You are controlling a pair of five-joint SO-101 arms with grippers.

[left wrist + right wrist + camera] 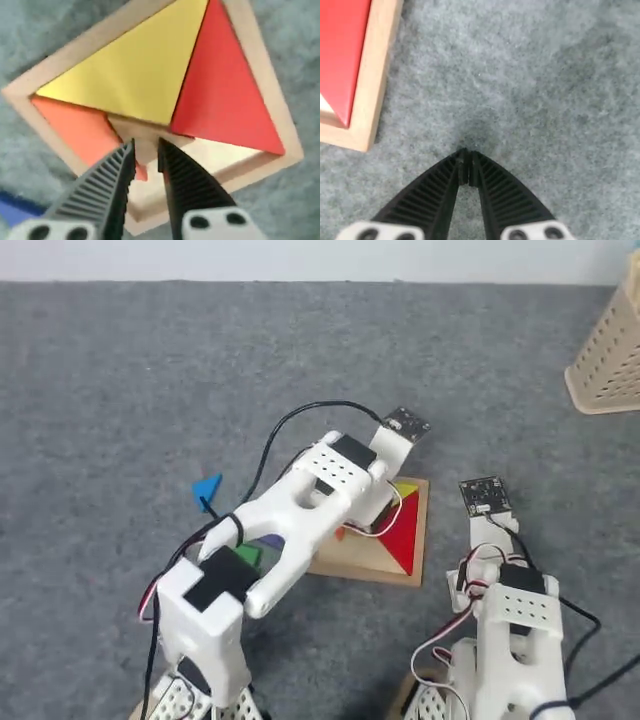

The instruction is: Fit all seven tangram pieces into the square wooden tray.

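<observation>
With your left gripper (146, 142) slightly spread over the tray (260, 65) and right gripper (468, 152) pressed together beside it, the blue triangle (207, 488) on the bench (120, 390) looks thin, stiff, light: pinch its edges.

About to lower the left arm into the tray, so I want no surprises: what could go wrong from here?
1. The left gripper, narrowly open, hangs over the orange piece's corner; lowering could knock it or the adjoining yellow triangle askew.
2. The blue triangle lies on the carpet by the left arm's cable, the green piece under that arm; a swing might shove either.
</observation>
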